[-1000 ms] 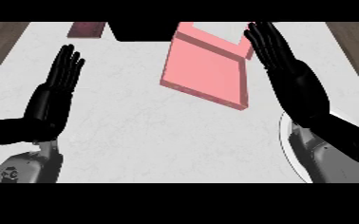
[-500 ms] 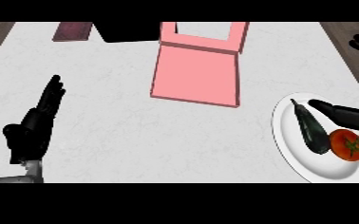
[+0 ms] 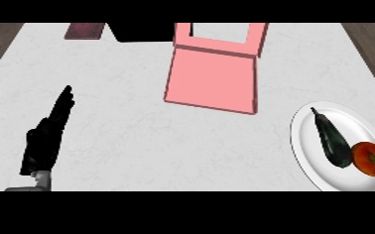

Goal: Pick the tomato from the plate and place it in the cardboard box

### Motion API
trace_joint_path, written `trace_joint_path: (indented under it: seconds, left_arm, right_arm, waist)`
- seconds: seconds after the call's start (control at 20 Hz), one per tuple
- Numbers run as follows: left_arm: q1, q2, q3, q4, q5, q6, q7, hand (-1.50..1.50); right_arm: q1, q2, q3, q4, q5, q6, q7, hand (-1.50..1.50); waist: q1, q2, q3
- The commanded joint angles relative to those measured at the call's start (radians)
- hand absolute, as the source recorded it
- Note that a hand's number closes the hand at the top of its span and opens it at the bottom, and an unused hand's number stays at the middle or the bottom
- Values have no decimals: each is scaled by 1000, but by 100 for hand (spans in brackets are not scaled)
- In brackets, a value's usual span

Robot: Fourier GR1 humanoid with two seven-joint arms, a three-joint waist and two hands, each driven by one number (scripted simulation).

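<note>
Right hand gone | left hand (image 3: 44, 139) straight-fingered (lower left) | plate (image 3: 307, 148): tomato (image 3: 364, 158), eggplant (image 3: 332, 140) | cardboard box (image 3: 212, 79) well apart

You can see the robot's black left hand (image 3: 44, 141), dark and matte all over, with long slim fingers (image 3: 64, 103) that become narrower toward the tips. Just below its wrist, you see a small piece of the light grey forearm (image 3: 41, 179), smooth and with a rounded shape.
</note>
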Motion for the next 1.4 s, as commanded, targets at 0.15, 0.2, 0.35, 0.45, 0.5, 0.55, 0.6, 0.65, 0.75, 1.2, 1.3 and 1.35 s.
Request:
trace_joint_path:
  seconds: [0.15,0.2,0.35,0.45,0.5,0.55,0.6,0.65,0.75,1.2,1.3,1.35]
  left_arm:
    - [10,-8,-15,-15,-18,2,17,0]
    - [17,-10,-13,-3,-23,8,2,0]
    - [13,-10,-11,-17,-25,11,25,0]
    - [8,5,-7,-22,-16,-13,25,0]
    - [5,-3,-3,-2,-19,-6,7,0]
    - [0,-7,-6,-15,-21,-3,22,0]
    - [42,-23,-23,-21,-24,-10,-21,0]
    - [30,-42,-31,-8,-50,22,-13,0]
    - [42,-4,8,-25,-4,-34,-14,0]
    - [28,-25,35,21,-33,-66,-37,0]
    - [-65,-56,23,35,-65,-33,37,0]
    - [-23,-55,11,10,-72,-41,9,0]
  right_arm:
    - [134,-253,-20,-28,221,36,89,-150]
    - [192,-283,-9,-32,268,51,79,-150]
    - [247,-357,33,-107,342,104,197,-150]
    - [277,-379,56,-148,396,118,258,-150]
    - [280,-414,31,-159,390,153,295,-150]
    - [319,-389,81,-223,419,162,336,-150]
    - [325,-371,67,-244,417,172,355,-150]
    - [325,-362,88,-276,430,187,404,-150]
    - [356,-311,118,-349,485,172,453,-150]
    - [277,-147,135,-341,657,221,569,-150]
    - [292,-115,140,-304,728,183,507,-150]
    - [305,-65,195,-382,767,177,597,-150]
  waist:
    - [10,-2,-4]
    - [1,-2,-4]
    - [4,-3,-6]
    - [8,-2,-5]
    - [6,-2,-5]
    - [3,-3,-5]
    - [10,-3,-4]
    - [11,-2,-3]
    - [12,-3,-3]
    - [20,-1,-2]
    - [16,-1,-1]
    - [18,-1,-2]
